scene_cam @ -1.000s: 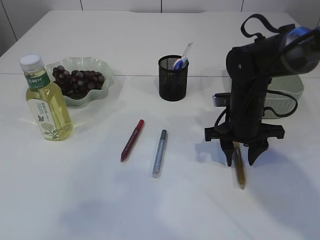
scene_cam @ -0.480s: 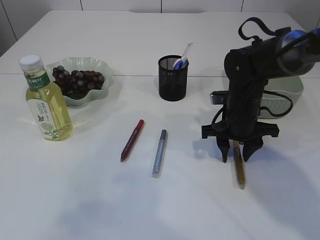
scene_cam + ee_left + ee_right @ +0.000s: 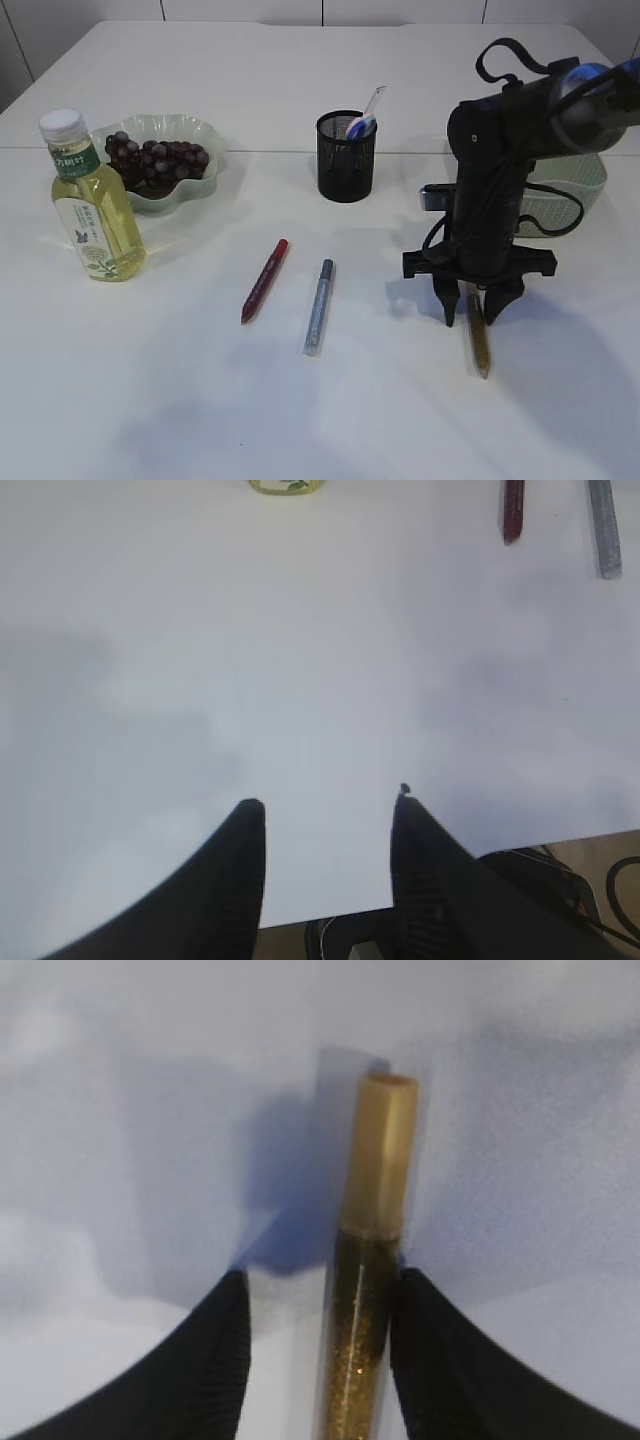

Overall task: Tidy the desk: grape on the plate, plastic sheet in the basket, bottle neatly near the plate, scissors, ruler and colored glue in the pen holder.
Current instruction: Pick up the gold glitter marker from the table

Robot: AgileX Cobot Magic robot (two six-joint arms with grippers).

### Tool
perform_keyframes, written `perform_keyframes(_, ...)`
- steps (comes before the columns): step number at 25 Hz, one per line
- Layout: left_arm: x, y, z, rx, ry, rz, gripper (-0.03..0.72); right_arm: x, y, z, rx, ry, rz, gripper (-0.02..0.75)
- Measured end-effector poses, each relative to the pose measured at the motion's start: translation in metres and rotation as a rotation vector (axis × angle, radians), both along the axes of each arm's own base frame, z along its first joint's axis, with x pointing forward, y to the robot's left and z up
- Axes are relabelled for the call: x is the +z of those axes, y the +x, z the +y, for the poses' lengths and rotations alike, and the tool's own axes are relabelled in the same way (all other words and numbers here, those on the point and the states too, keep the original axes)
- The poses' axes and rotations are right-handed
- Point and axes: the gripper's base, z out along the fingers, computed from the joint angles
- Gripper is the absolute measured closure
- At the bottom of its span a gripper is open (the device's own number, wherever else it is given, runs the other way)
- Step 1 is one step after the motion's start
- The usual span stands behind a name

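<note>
Table (image 3: pixel 330 420) white, mostly bare at the front. Right arm (image 3: pixel 495 170) standing near-vertical over the right side, right gripper (image 3: pixel 476 308) pointing down, fingers spread, straddling the gold glitter glue pen (image 3: pixel 479 338) without squeezing it; in the right wrist view pen (image 3: pixel 368 1290) sits off-centre, right against the right-hand finger (image 3: pixel 440 1360), gap left on the other side. Step in hand judged as picking up this pen for the pen holder (image 3: pixel 346 156). To do it well: nudge sideways so the pen sits mid-gap, drop until fingertips nearly meet the table, close across the narrow width, not along the length, then lift straight before swinging over to the holder, which sits well apart, up-left. Grip near the capped end likely leaves the long tail hanging, so expect tilt; a hold closer to mid-body seems safer. Left gripper (image 3: pixel 325 825) hovering over bare table, fingers partly apart, holding nothing. Bottle (image 3: pixel 92 200) upright just beside the plate (image 3: pixel 215 150) with grapes (image 3: pixel 158 160) on it. Basket (image 3: pixel 575 195) behind the right arm, mostly hidden. Red glue pen (image 3: pixel 264 280) and silver glue pen (image 3: pixel 319 306) lying flat mid-table, near each other, not touching. Gold pen flat on the table, long axis running front-to-back in the exterior view, slight lean, tan cap end under the gripper toward the far side, other end pointing at the table's near edge.
</note>
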Motion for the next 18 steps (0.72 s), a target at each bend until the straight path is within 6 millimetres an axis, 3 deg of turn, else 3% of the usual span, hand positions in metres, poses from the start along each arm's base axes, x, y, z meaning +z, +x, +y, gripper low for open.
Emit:
perform_keyframes(7,0.0,0.0,0.0002,0.0,0.002,0.0,0.379,-0.001,0.0014,0.0026,-0.01,0.028,-0.014,0.524)
perform_keyframes(18,0.0,0.0,0.0002,0.0,0.002,0.0,0.379,-0.0022,0.0025,0.0043,0.018,0.043,-0.012,0.594)
